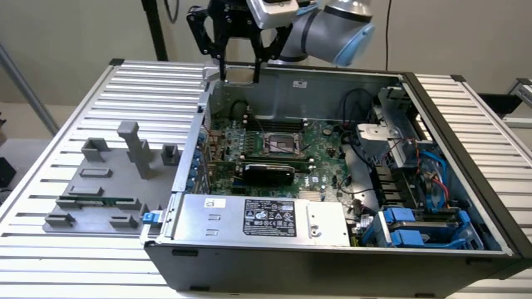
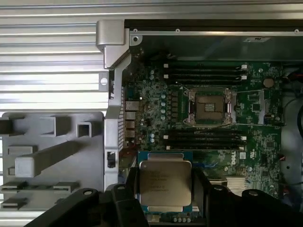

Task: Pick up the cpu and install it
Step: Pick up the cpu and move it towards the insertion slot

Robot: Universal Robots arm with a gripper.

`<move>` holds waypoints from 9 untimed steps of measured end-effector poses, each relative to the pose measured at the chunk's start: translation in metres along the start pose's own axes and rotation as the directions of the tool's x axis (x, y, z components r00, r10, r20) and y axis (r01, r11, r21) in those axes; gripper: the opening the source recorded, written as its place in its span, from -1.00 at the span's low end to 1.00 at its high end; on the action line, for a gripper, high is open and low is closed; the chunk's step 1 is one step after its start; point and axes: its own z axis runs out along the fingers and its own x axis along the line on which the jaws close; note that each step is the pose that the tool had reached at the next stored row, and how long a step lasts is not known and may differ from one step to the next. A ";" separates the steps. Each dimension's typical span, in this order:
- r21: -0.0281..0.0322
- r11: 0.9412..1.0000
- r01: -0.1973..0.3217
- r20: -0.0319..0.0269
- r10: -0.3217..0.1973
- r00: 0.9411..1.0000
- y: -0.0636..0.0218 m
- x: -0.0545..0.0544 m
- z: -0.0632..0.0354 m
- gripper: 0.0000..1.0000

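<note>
A: What is hard to make out here?

B: In the exterior view the arm is cut off by the picture's upper edge. Whatever sits between the fingers there is too small to read.

A: And the tool itself?

B: It hangs fingers down over the far corner of the computer case, on the exterior view's left, well above the motherboard. In the wrist view its black fingers clamp the cpu from two sides and hide those two edges. The silvery top faces the camera and lies flat.

A: So the cpu is up in the air?

B: Yes, gripped, and apart from the socket, which lies between two rows of black slots.

A: What else is in the case?

B: A power supply along the near wall and blue drive bays at the exterior view's right. Beside the case, on the bench, a grey fixture carries a thin green stick.
</note>
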 end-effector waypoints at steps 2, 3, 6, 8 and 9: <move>-0.001 1.000 0.000 0.000 0.000 1.000 0.0016 -0.009 0.0003 0.10; -0.001 1.000 0.000 0.000 0.000 1.000 0.0025 -0.014 0.0008 0.10; -0.003 1.000 0.000 -0.001 0.000 1.000 0.0052 -0.027 0.0028 0.10; -0.004 1.000 0.000 -0.001 0.000 1.000 0.0076 -0.036 0.0051 0.10; -0.004 1.000 0.000 -0.001 0.000 1.000 0.0091 -0.041 0.0066 0.10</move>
